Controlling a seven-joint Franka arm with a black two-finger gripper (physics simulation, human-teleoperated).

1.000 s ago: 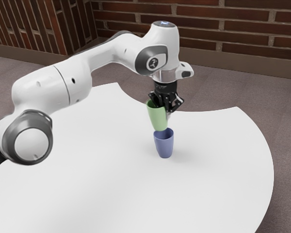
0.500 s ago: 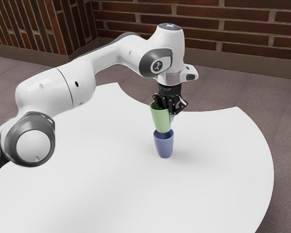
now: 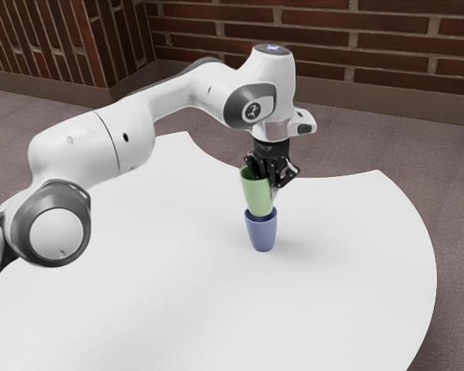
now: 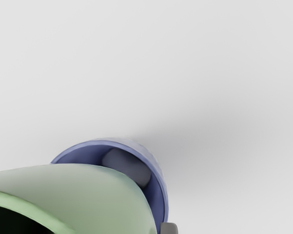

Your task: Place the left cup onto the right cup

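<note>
My black gripper (image 3: pixel 269 175) is shut on the rim of a green cup (image 3: pixel 256 193) near the middle of the white table (image 3: pixel 139 294). The green cup hangs upright and its base dips into the mouth of a blue cup (image 3: pixel 261 232) that stands on the table just below. In the wrist view the green cup (image 4: pixel 73 195) looms right under my hand, and past its wall the blue cup's (image 4: pixel 154 170) rim and inner floor show.
A brick wall (image 3: pixel 356 39) runs behind the table, with brown floor beyond the table's curved edge (image 3: pixel 417 224) on the exterior view's right. White table surface spreads around the two cups on every side.
My hand has carried the green cup toward the exterior view's right and downward. The cup hung tilted beside the blue cup's rim before; now it stands straighter with its base inside the blue cup's mouth.
</note>
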